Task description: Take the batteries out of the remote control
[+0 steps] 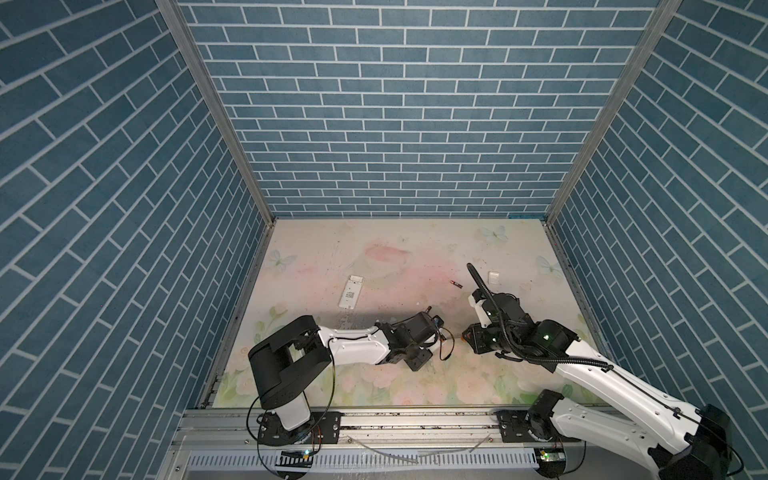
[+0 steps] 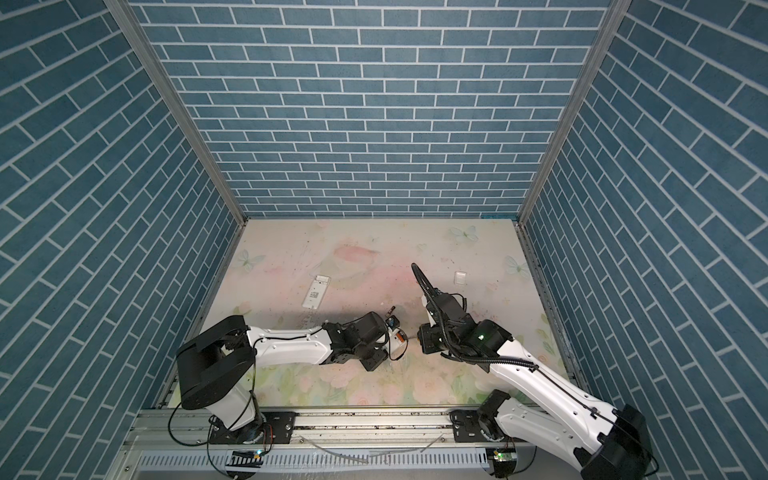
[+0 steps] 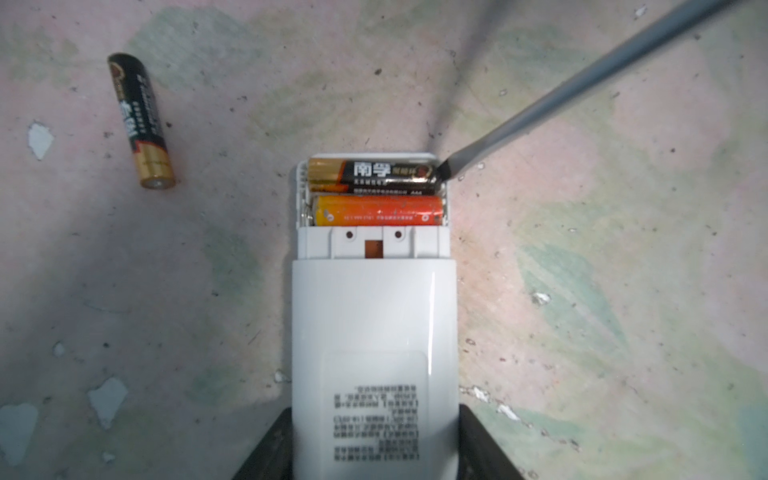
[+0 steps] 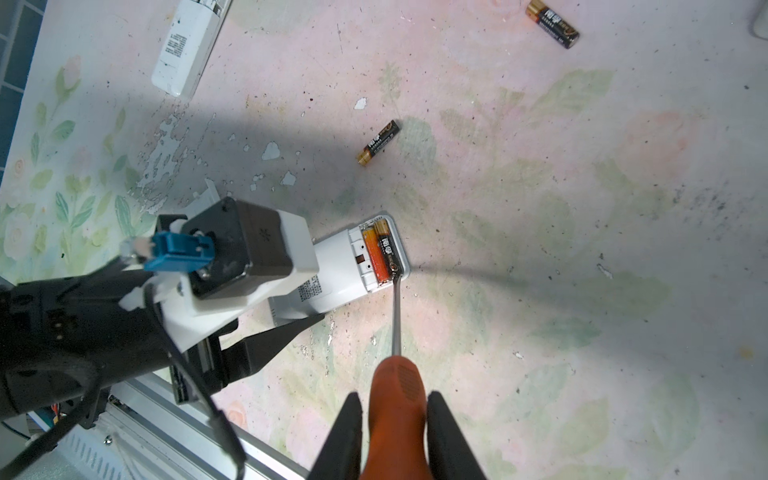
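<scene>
gripping one remote (image 3: 374, 332) in left hand (image 3: 374, 455), one screwdriver (image 4: 397, 316) in right hand (image 4: 395, 401); four batteries (image 4: 379, 143) (image 4: 552, 23) (image 4: 387, 249) (image 4: 372, 259).

The remote control (image 3: 374, 324) was white. The black-and-gold battery (image 3: 386, 174) carried white lettering; the orange battery (image 3: 378, 211) faded to yellow. The screwdriver (image 4: 398, 386) had an orange handle and grey shaft. The table (image 1: 415, 249) bore pale pink-green florals.
</scene>
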Controlling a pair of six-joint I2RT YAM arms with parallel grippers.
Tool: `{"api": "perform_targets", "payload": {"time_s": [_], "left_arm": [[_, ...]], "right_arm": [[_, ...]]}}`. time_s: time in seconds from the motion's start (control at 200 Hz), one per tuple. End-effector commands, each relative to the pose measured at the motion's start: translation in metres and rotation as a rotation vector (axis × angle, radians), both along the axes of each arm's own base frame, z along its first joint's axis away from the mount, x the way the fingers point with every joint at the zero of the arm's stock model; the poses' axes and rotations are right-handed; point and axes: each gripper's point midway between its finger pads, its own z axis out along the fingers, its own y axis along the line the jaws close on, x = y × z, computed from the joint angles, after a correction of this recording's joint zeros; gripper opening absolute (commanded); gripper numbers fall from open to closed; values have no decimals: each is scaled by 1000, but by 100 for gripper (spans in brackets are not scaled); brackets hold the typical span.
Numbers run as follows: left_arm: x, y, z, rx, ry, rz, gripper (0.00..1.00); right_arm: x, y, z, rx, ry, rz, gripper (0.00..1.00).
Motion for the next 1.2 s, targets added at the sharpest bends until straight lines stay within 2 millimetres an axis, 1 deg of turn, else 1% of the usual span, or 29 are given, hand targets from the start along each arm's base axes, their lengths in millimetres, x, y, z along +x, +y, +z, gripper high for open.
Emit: {"api": "perform_targets", "payload": {"time_s": [0.0, 0.635, 1.195], "left_arm": [[-48, 37, -57, 168, 213, -72, 30], [-49, 36, -59, 167, 220, -77, 30], [-51, 38, -61, 168, 224, -73, 29]], "right_arm": [[18, 44, 47, 219, -155, 78, 0], [25, 52, 86, 263, -239, 98, 0], [29, 55, 102, 278, -276, 107, 0]]}}
